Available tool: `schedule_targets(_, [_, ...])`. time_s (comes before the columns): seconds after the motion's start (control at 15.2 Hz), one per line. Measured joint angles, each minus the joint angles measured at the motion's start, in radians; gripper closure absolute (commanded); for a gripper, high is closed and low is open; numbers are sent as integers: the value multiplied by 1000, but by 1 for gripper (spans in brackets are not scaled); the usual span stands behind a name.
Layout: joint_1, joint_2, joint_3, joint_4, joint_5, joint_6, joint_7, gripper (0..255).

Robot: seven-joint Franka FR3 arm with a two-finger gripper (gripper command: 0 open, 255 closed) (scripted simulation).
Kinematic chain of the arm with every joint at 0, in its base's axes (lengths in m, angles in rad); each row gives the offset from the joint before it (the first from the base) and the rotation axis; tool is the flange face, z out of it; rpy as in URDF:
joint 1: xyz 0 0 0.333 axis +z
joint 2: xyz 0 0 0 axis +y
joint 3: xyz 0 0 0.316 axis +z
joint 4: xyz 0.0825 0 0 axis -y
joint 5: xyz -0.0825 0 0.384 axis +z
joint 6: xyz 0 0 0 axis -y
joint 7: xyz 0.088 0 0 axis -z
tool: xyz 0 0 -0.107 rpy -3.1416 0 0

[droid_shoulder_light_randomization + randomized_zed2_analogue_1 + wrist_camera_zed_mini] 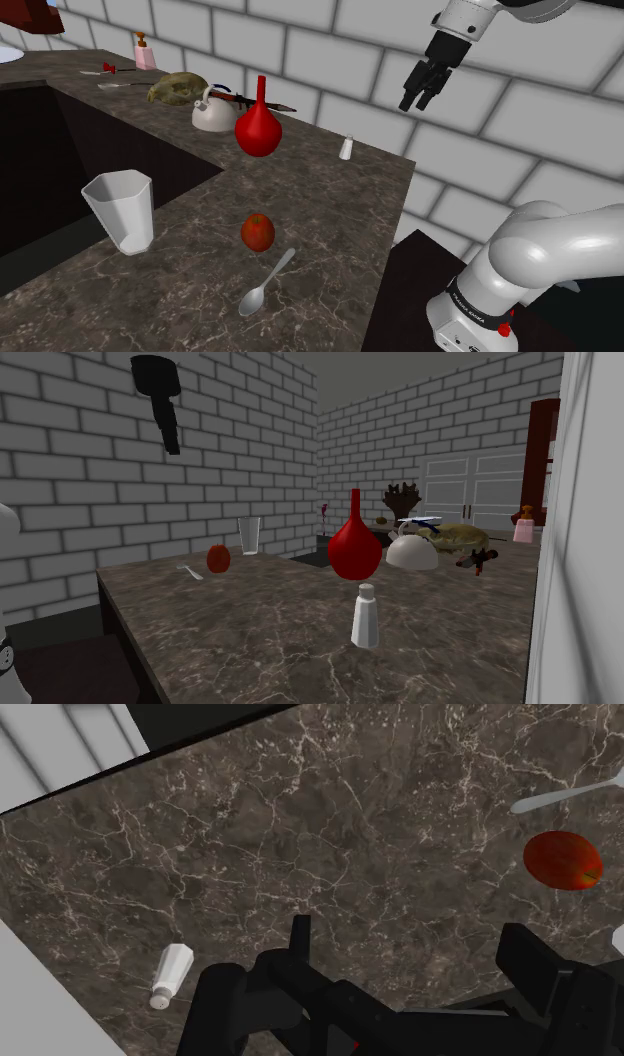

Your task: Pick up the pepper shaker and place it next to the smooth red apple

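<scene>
The dark marbled counter (330,230) carries everything. The arm's gripper (414,100) hangs high above the counter's far corner, fingers spread apart and holding nothing. A red vase (258,125) stands mid-counter and a white cup (120,210) sits toward the shoulder view's left. The apple (257,232) lies just beyond a spoon (265,285). The shaker (346,148), white and slim with a narrower cap, stands upright near the counter's back edge beside the brick wall, well apart from the apple and to the right of the vase in the shoulder view.

The shaker looks light, rigid and smooth, so it is likely to be slippery and easy to tip. A grip across its tapered body below the cap seems safest. It shows no label. Small lettering on the arm's base is too fine to read.
</scene>
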Motion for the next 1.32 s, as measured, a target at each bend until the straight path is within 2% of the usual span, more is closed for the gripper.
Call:
schedule_targets(0.13, [-2, 9, -4, -2, -3, 10, -5, 0])
schedule_targets(0.66, [-27, 212, -74, 0, -37, 193, -95, 0])
schedule_targets(1.32, [-45, 547, -154, 127, -33, 379, -203, 0])
